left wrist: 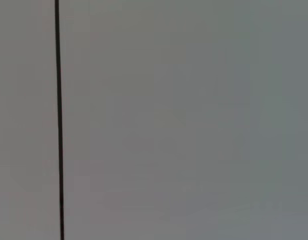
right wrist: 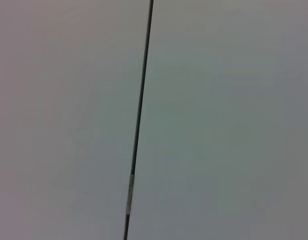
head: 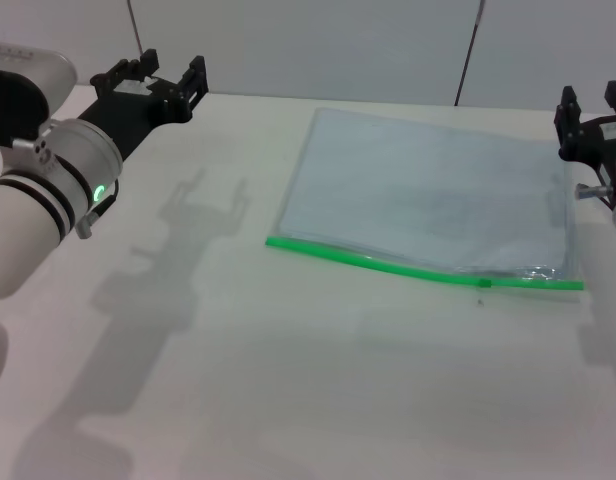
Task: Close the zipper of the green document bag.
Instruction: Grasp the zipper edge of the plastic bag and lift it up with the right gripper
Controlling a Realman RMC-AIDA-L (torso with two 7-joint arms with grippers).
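So the green document bag [head: 428, 195] lies flat on the table [head: 288, 400], right of centre in the head view, zipper [head: 418, 268] along its near edge. The slider looks to sit around lower right, hard to say for sure. Left gripper [head: 168, 80] hangs upper left, fingers apart; right gripper [head: 591, 120] sits at the right edge, also spread. Best bet: pin one end, pull the slider straight along. The bag looks empty.

No readable text, labels or numbers — seemingly none anywhere
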